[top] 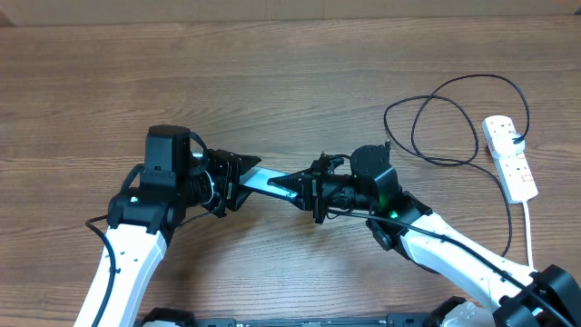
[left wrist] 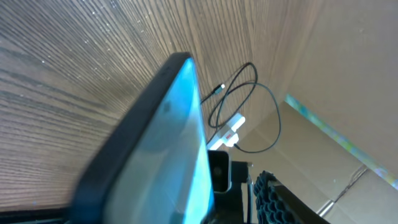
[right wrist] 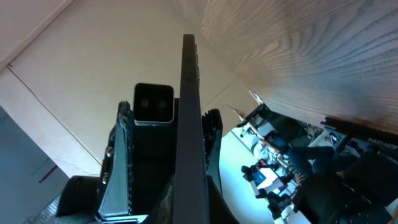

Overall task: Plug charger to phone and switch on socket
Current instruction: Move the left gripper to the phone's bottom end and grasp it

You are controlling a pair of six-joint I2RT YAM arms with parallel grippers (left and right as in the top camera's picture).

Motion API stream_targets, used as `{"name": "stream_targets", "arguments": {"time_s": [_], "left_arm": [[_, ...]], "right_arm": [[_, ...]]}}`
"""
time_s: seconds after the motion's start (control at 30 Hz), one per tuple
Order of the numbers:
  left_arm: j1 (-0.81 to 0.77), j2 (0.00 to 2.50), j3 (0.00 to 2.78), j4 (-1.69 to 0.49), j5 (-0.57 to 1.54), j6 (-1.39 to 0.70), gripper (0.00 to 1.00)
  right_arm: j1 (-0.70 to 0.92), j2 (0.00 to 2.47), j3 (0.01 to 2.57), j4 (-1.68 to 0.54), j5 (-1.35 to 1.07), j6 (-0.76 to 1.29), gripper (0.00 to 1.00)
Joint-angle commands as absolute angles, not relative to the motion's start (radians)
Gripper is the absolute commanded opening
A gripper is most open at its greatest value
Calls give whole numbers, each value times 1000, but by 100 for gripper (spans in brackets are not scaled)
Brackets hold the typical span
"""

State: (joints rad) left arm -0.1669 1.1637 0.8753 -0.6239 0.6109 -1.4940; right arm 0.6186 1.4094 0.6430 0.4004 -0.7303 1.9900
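The phone (top: 269, 179) sits on edge over the table (top: 272, 73), bridged between two grippers. The right gripper (top: 295, 184) has its fingers closed on one end. The left gripper (top: 243, 182) flanks the other end, though whether its fingers actually pinch cannot be told. The charger (top: 445, 118) lies looped well beyond the right fingers, its small tip (left wrist: 221, 88) loose on the wood and its other end at the socket (top: 510, 156). The likely risks: a pull from either arm could twist the slim phone out of its grip, and with both grippers occupied, neither is free to fetch the tip.
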Motion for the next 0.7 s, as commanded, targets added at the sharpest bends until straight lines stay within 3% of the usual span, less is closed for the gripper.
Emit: {"name": "stream_targets", "arguments": {"time_s": [0.0,0.3,0.67], "left_arm": [[-187,1172,872,-619,582,-1510,44],[-210,1172,872,-616,566,-1527,31],[-210,1172,872,-614,565,-1547,21]], "right_arm": [[642,1401,663,418,-749,1990,4],[649,1401,663,418,-729,1994,4],[649,1401,663,418,-679,1994,4]]}}
